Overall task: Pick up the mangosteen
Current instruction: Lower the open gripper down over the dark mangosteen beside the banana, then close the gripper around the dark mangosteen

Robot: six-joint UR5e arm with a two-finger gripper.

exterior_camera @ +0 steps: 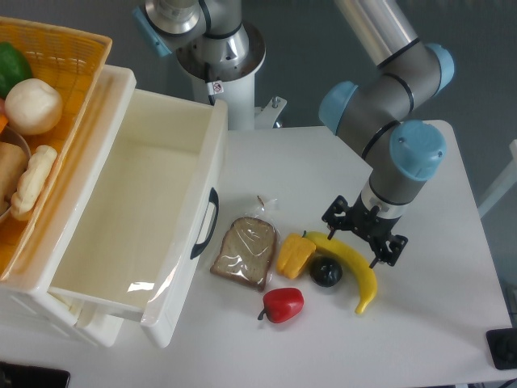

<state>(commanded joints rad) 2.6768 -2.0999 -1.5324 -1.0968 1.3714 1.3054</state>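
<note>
A grey wall backs the white table [323, 162], and my one fixed camera looks down on it. At the left edge a wicker basket [69, 56] of food is cut off by the frame, so I see only part of what it holds. My own wrist covers the top of my claw [363, 238]; only its dark fingers show beneath, standing apart with nothing between them. The top of the banana [349, 263] slips under those fingers.

The mangosteen [326, 272] lies on the table just below and to the left of my claw, not touching it, tucked against the banana's inner curve. The yellow pepper [295, 254] sits just to its left and the red pepper [283, 304] lower left. A wrapped slice of bread [245, 252] lies beside the open white drawer [137, 218].

My arm comes down from the upper edge, bends at the blue-capped joints, and points the claw downward over the banana.
</note>
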